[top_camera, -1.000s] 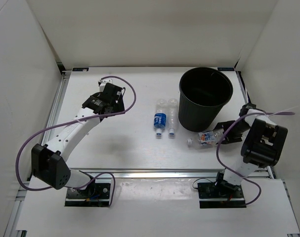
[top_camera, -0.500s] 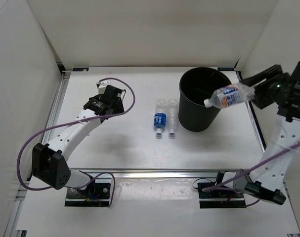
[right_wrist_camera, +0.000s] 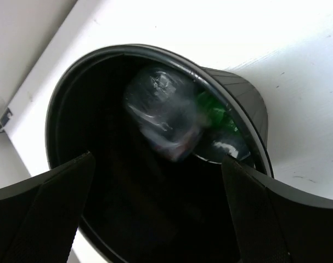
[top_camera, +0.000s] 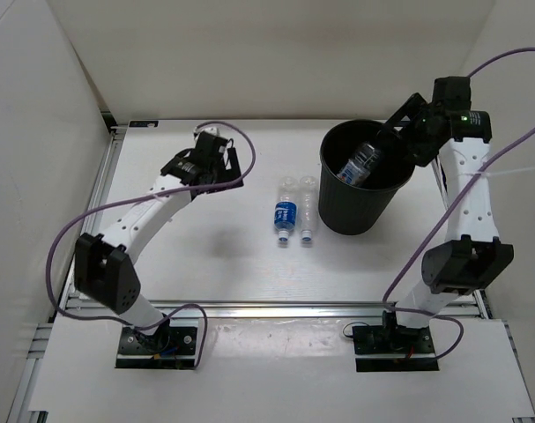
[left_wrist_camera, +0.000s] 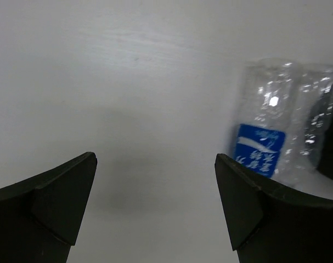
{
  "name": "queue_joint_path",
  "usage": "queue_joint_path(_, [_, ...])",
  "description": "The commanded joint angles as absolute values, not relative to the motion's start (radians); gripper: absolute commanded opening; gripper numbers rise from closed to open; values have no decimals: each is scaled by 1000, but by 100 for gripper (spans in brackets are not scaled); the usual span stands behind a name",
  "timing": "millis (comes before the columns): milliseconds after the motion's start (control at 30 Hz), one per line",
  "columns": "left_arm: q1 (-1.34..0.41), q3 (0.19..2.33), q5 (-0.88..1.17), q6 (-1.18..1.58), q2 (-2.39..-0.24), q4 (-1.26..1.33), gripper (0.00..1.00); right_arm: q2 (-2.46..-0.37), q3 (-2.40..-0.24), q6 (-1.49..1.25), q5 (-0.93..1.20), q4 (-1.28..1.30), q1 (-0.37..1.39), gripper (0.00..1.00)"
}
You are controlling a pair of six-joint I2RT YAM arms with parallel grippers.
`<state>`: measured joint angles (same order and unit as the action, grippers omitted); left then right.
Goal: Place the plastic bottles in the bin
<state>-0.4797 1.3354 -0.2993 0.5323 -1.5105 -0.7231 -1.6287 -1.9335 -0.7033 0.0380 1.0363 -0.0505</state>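
Over the bin [top_camera: 355, 211], your right gripper [right_wrist_camera: 158, 161] is gaping wide, like the left gripper [left_wrist_camera: 155, 159] by the two bottles [top_camera: 286, 214], so pulling away low is risking tipping the bin.

The bin [top_camera: 360, 216] is moulded in ribbed black plastic, with a soft sheen caught on the rim. The labelled bottle [top_camera: 286, 216] and plain bottle [top_camera: 308, 211] are made of thin clear plastic, crinkled and shiny, and the label's printed glossy blue. The table [top_camera: 205, 256] is finished matt white, faintly scuffed. The left fingers [left_wrist_camera: 45, 208] are done in dull dark plastic, the rail [top_camera: 276, 308] in brushed metal.
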Motion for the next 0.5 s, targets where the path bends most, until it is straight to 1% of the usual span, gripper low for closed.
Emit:
queue_joint_path(0, [-480,1492,-144,531,-1597,-670,100,-1545,-2006,-641,-37,968,-25,100])
queue_joint_path(33, [-480,1558,-106,531,-1658,-670,100,-1531,-2006,-629,-37,959,-25,100])
queue_joint_path(100, [-480,1624,-52,531,-1722,-661,100,-1513,-1991,-618,-37,959,-25,100])
queue_joint_path(133, [-480,1653,1,531,-1786,-661,100,-1490,-1977,-618,-26,968,-34,100])
queue_joint_path(267, [-480,1793,107,540,-1963,-652,100,-1428,-1902,-627,18,968,-54,100])
queue_joint_path(400, [-503,1885,152,558,-2124,-652,100,-1396,-1864,-638,67,959,-67,100])
queue_joint_path(433, [-503,1903,152,548,-2125,-652,100,-1396,-1855,-638,67,959,-67,100])
queue_joint_path(467, [-514,1940,175,539,-2169,-652,100,-1396,-1855,-638,67,959,-77,100])
